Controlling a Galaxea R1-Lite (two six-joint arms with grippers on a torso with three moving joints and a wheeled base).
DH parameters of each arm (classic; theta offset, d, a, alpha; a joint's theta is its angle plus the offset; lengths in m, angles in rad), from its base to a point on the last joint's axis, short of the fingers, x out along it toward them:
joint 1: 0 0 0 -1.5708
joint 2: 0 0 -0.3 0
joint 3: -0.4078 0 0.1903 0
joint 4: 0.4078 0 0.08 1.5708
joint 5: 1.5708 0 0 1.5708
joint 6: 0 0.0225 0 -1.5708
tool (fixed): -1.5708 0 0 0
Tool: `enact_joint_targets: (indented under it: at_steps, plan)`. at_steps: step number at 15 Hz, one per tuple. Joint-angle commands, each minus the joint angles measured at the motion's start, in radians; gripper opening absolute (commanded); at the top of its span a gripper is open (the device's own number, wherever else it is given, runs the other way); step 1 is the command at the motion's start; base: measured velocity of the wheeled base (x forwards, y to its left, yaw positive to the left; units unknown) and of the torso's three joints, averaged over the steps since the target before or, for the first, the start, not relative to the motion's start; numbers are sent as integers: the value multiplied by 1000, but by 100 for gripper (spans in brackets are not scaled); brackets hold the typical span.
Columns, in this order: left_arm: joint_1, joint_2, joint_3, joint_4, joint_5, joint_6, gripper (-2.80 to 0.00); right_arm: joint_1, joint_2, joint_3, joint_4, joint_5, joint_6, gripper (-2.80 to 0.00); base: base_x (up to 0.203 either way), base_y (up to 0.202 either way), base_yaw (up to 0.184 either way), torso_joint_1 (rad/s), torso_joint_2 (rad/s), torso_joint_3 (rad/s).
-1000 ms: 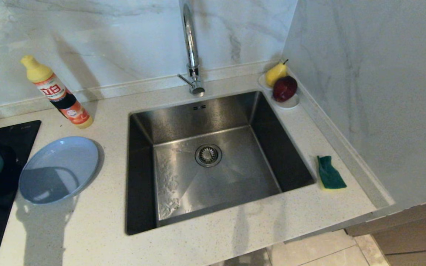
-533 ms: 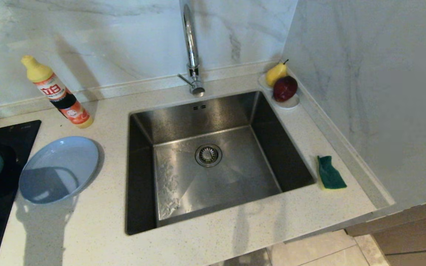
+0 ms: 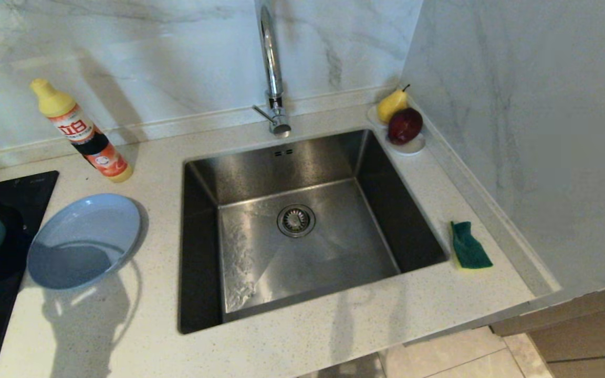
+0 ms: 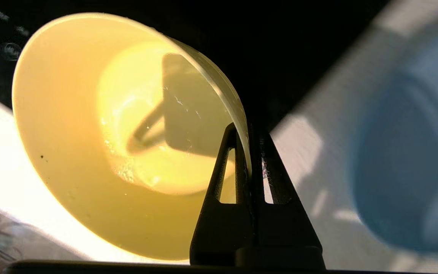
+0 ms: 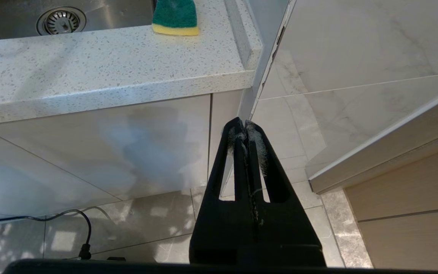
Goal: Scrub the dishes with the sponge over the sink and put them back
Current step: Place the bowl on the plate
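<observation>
Sink (image 3: 302, 231) sat well off from left pincer (image 4: 250, 133), plate (image 4: 405, 160) just beside it
Left pincer was clamped tight on thin rim of yellow bowl (image 4: 89, 125); edge-only bite on slick wall, bowl could pivot or slip and strike plate
Right pincer (image 5: 245, 129) hung closed, empty, above counter height, just off its front edge; sponge (image 5: 175, 17) lay below and beyond it on counter

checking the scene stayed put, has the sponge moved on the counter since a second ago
No. The sponge lies in the same spot on the counter, just off the sink's right rim, as in the earlier head views.
</observation>
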Motion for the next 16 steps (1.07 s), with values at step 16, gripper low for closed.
enact_joint_targets:
  at_steps: [16]
  plan:
    - [-603, -84, -266, 140, 189, -27, -280, 0, 0, 0, 0, 1, 0, -280, 0, 0, 0, 0, 0, 0]
